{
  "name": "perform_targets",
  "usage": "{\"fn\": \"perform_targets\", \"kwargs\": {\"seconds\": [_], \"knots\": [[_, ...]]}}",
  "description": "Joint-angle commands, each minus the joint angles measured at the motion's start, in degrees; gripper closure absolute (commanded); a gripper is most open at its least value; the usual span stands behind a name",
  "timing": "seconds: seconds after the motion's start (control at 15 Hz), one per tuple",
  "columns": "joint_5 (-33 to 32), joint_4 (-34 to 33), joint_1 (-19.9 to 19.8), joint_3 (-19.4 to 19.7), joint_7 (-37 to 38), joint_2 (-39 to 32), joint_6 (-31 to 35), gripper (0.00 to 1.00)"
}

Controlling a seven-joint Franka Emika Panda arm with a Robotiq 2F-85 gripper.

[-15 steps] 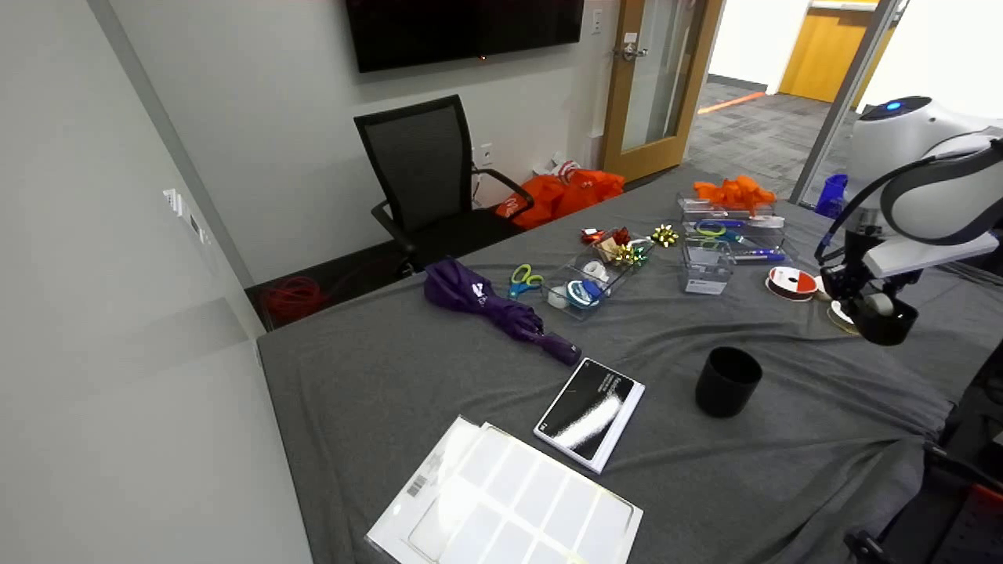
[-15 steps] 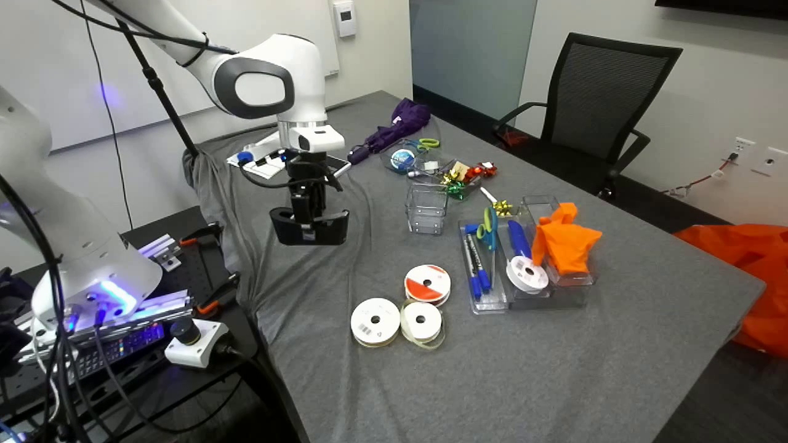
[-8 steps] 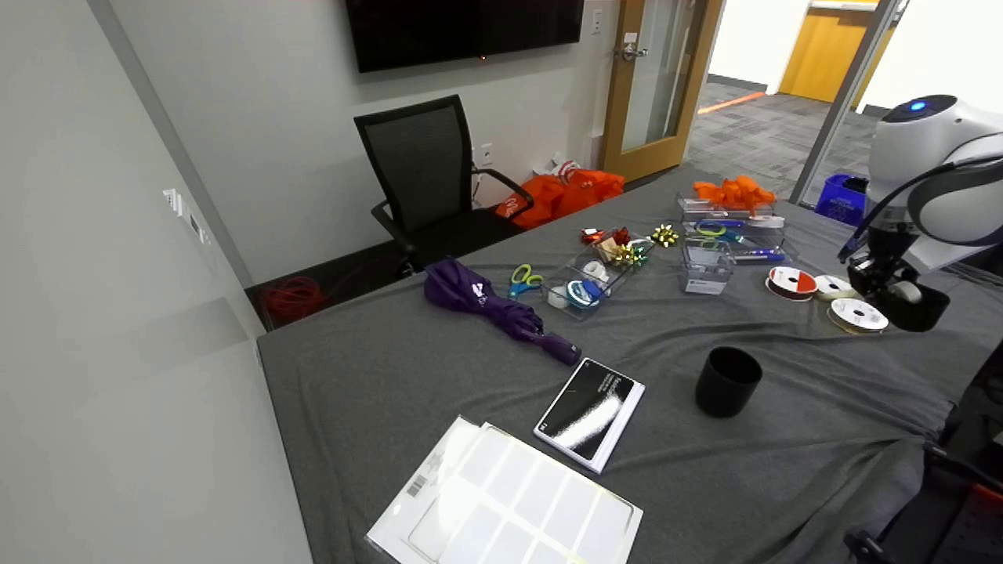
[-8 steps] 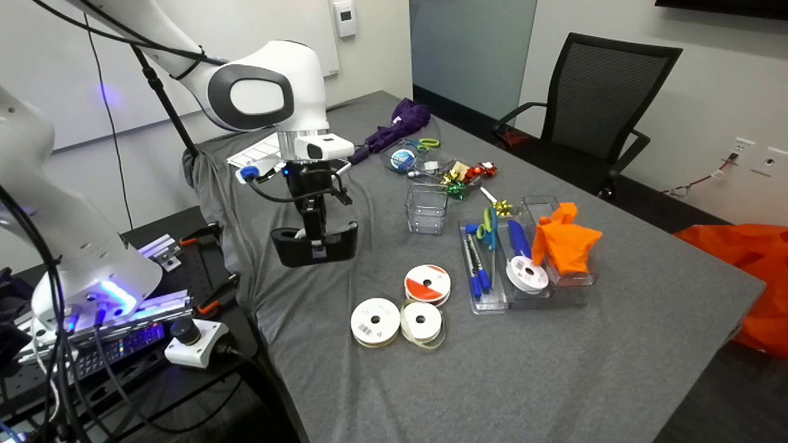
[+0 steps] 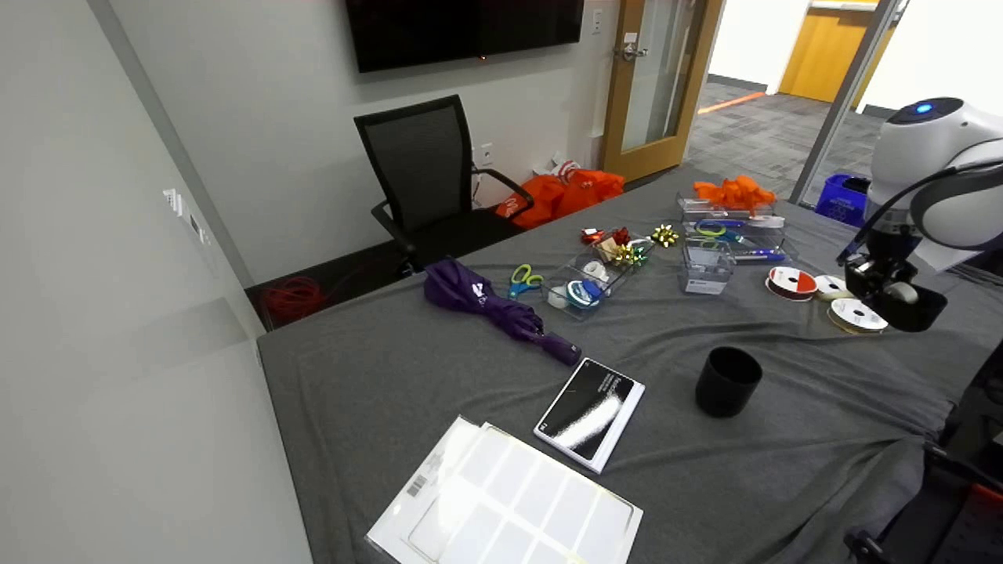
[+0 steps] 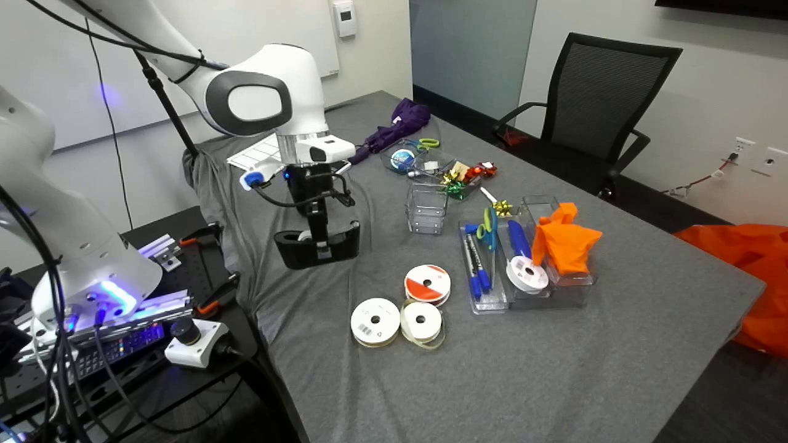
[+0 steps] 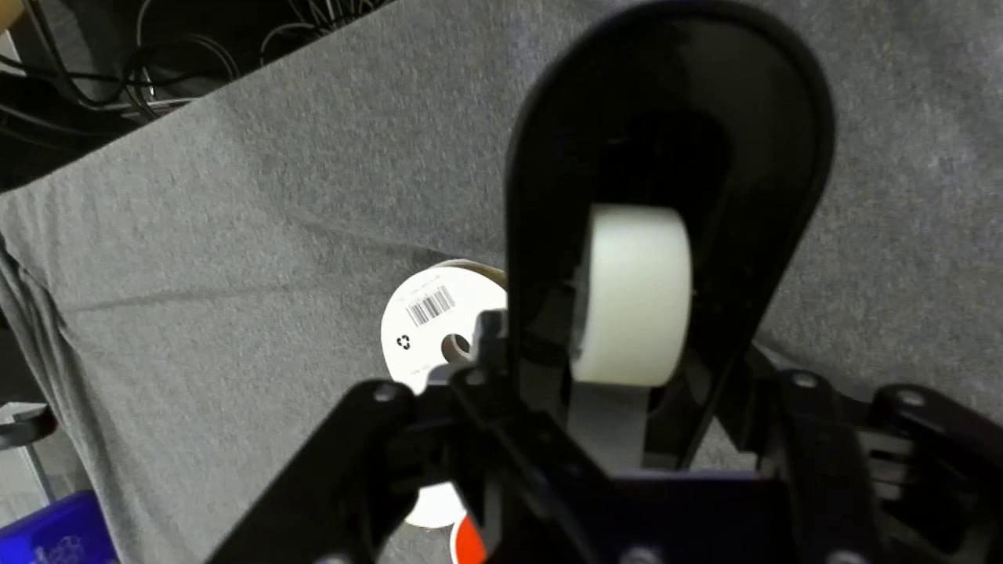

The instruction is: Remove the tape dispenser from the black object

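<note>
The tape dispenser [image 7: 636, 298] hangs between the fingers [image 6: 317, 224], clamped by its sides.

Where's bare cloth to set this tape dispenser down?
Between the purple umbrella and label sheets, the gray tablecloth is open; a smaller gap lies between the glossy black slab and black cup. It's crowded around the ribbon spools and clear organizer trays.
</note>
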State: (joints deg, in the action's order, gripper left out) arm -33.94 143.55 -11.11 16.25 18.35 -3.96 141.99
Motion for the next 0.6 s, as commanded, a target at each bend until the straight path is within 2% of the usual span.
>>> {"fn": "perform_targets", "kwargs": {"seconds": [0.0, 0.2, 0.53], "knots": [[-0.3, 1.5, -2.6, 0.9, -9.0, -2.1, 8.2, 0.64], [-0.2, 1.8, -4.0, 2.2, -15.4, -5.4, 13.5, 0.64], [5.8, 4.7, -8.7, 1.8, -35.4, -10.7, 25.0, 0.64]]}}
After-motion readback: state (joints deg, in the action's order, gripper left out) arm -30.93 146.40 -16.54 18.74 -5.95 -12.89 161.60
